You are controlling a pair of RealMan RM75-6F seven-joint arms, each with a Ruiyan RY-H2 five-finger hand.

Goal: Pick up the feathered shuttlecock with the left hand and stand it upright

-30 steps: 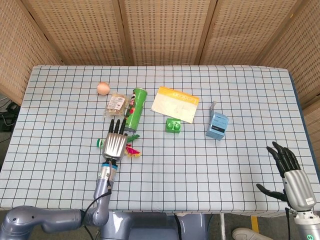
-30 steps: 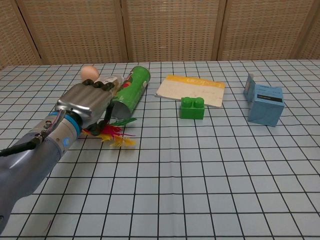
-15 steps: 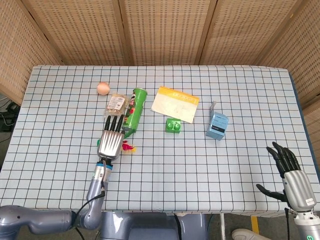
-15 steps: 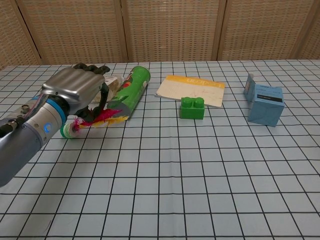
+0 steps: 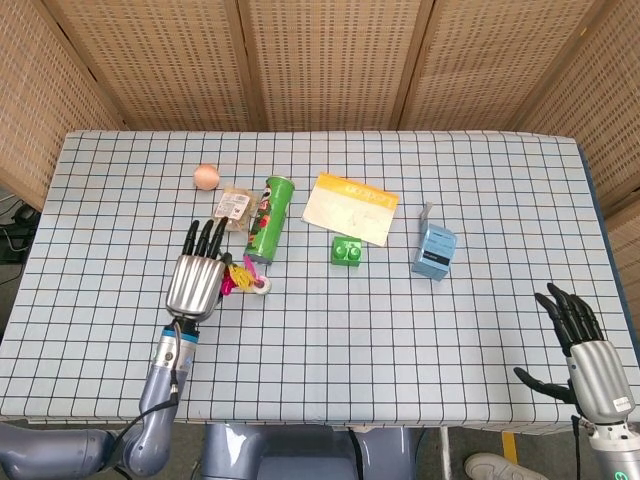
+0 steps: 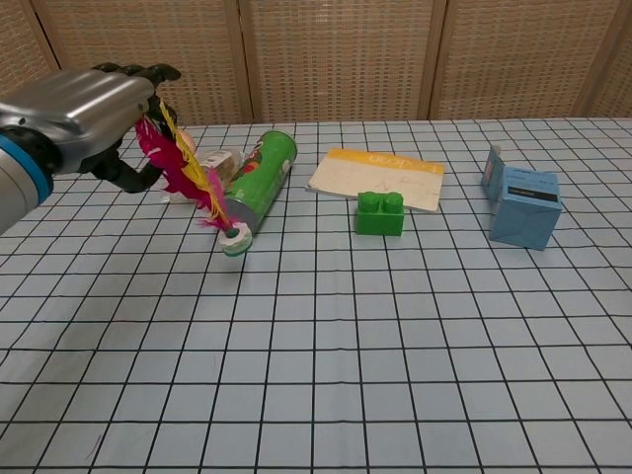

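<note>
Shuttlecock (image 6: 188, 178): my left hand (image 6: 84, 109) is pinching its feathers, lifting it clear of the tabletop (image 6: 395, 326); long axis is slanting, base pointing down-right, just beside the green can (image 6: 259, 178).

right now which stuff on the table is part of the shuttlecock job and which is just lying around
In the job:
feathered shuttlecock
left hand, holding it by the feathers

Lying about:
green chip can
snack packet
orange ball
yellow booklet
green brick
blue carton
right hand

Bright even light, soft shadows, sharp focus
</note>
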